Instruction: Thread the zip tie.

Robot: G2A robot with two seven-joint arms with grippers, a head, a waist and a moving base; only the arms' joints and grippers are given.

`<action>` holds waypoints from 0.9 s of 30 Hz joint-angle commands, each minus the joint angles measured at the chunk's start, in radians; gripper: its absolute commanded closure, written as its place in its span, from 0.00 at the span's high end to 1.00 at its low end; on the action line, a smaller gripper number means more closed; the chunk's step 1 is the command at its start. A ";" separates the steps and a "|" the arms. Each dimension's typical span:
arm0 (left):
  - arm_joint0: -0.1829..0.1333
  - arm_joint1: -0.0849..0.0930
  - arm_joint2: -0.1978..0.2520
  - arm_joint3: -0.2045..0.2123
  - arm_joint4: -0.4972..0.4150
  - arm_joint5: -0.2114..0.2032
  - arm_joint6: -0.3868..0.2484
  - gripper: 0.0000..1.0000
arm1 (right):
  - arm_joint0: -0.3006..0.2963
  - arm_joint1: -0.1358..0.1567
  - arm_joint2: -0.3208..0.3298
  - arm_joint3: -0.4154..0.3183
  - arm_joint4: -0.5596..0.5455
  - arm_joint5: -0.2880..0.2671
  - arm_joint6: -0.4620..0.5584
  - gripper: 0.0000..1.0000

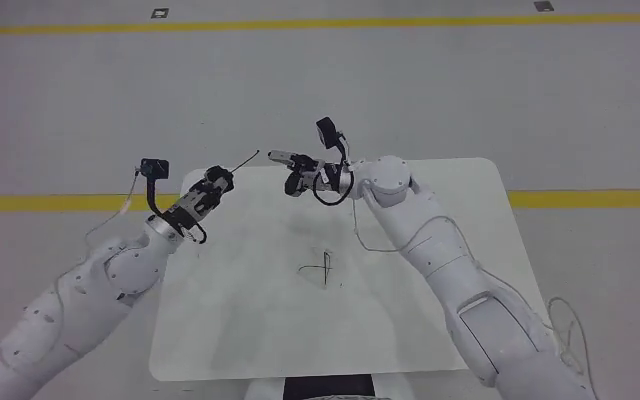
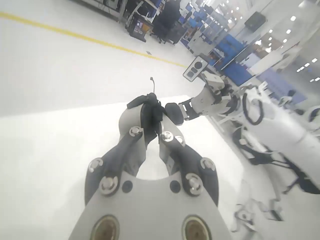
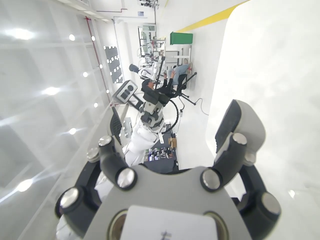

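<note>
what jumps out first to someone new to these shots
The left gripper, over the table's far left corner, is shut on a thin black zip tie whose tip points toward the right gripper. That one hangs open, a gap away. A black cross mark sits mid-table.

The table [image 1: 430,300] is smooth, matt white. The zip tie [image 2: 153,86] is thin black plastic. The right hand [image 3: 173,121] has shiny metal screws.

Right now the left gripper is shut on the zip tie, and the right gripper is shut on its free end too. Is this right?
Not fully. The left gripper is shut on the zip tie, but the right gripper is open and holds nothing; the right wrist view shows this.
</note>
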 commanded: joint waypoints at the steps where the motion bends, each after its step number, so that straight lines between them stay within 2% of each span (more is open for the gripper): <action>1: 0.010 0.005 -0.035 -0.004 -0.140 0.000 -0.109 0.00 | 0.003 0.003 0.008 0.014 0.013 -0.022 0.035 1.00; 4: 0.034 0.008 -0.093 -0.006 -0.306 0.000 -0.257 0.00 | 0.010 0.006 0.010 0.037 0.027 -0.053 0.080 1.00; 6: 0.050 0.005 -0.130 0.003 -0.382 0.000 -0.335 0.00 | 0.017 0.005 0.007 0.054 0.035 -0.068 0.104 1.00; 10: 0.092 -0.014 -0.209 0.017 -0.529 0.000 -0.478 0.00 | 0.036 0.000 -0.008 0.096 0.057 -0.107 0.153 1.00; 12: 0.106 -0.027 -0.238 0.026 -0.567 0.000 -0.522 0.00 | 0.044 -0.004 -0.014 0.114 0.071 -0.122 0.163 1.00; 16: 0.129 -0.065 -0.297 0.054 -0.717 0.000 -0.639 0.00 | 0.061 -0.014 -0.030 0.150 0.099 -0.146 0.179 1.00; 22: 0.143 -0.135 -0.354 0.126 -0.902 0.000 -0.873 0.00 | 0.086 -0.029 -0.045 0.199 0.146 -0.184 0.205 1.00; 24: 0.141 -0.158 -0.366 0.155 -0.906 0.000 -0.926 0.00 | 0.091 -0.033 -0.046 0.213 0.167 -0.198 0.218 1.00; 27: 0.133 -0.187 -0.377 0.176 -0.865 0.000 -0.953 0.00 | 0.095 -0.036 -0.047 0.223 0.181 -0.211 0.233 1.00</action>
